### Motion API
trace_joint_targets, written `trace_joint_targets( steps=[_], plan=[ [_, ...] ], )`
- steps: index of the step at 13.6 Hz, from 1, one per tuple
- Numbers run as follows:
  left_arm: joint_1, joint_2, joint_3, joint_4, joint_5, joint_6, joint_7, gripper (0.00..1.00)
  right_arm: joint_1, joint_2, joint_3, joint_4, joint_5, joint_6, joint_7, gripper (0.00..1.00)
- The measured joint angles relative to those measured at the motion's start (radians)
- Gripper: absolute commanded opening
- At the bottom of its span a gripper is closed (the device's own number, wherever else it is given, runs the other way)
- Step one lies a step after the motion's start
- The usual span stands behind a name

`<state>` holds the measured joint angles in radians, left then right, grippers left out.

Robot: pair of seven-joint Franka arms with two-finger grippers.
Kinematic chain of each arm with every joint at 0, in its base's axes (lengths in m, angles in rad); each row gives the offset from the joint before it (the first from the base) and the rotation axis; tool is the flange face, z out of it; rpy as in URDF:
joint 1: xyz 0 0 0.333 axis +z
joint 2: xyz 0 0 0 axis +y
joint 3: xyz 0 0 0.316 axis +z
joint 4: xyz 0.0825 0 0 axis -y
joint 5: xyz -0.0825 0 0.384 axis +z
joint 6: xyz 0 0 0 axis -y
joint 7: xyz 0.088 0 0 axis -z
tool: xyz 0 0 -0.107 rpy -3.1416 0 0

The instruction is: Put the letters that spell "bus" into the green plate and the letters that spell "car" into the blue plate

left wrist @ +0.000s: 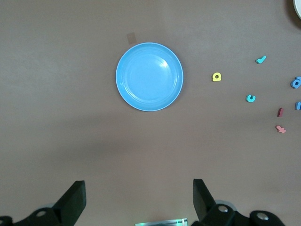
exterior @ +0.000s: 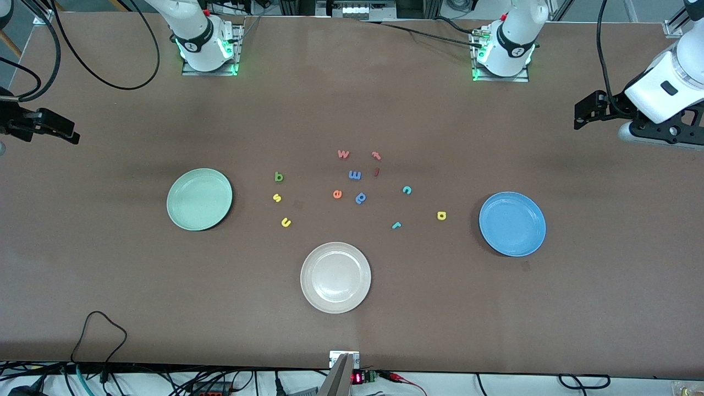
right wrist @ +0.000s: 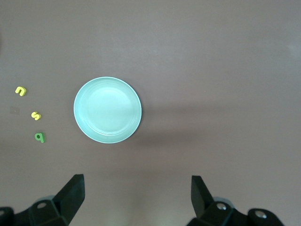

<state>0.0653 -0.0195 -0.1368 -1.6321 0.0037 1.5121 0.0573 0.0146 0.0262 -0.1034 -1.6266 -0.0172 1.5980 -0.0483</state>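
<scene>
— Three plates lie on our table (exterior: 110,275). Where do they sit?

— We see the green plate (exterior: 199,199) toward the right arm's end, the blue plate (exterior: 512,224) toward the left arm's end, and a white plate (exterior: 335,277) between them, nearer the front camera. All three hold nothing.

— And our grippers?

— The left gripper (left wrist: 139,200) hangs over bare table at the left arm's end, fingers spread wide with nothing between them. The right gripper (right wrist: 137,197) hangs over bare table at the right arm's end, likewise spread and holding nothing. Both arms wait.

— Then the letters?

— We find the green "b" (exterior: 279,176), yellow "s" (exterior: 277,198) and yellow "u" (exterior: 286,222) in a loose column near the green plate, apart from its rim. The yellow "a" (exterior: 441,215) lies near the blue plate, with the teal "r" (exterior: 396,225) and teal "c" (exterior: 407,190) more toward the middle.

— What else?

— We count an orange "e" (exterior: 337,194), a blue "p" (exterior: 361,198), a blue "m" (exterior: 355,175), a pink "w" (exterior: 344,154) and two small reddish pieces (exterior: 377,164) in the middle cluster.
</scene>
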Motion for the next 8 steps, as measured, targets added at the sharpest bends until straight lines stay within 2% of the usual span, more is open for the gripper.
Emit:
trace_joint_targets(
  steps=[8],
  plan=[
    [-0.006,0.005,-0.011,0.0,0.0,-0.005,0.0,1.0,0.001,0.001,0.001,-0.003,0.0,-0.013,0.006,1.0]
  ],
)
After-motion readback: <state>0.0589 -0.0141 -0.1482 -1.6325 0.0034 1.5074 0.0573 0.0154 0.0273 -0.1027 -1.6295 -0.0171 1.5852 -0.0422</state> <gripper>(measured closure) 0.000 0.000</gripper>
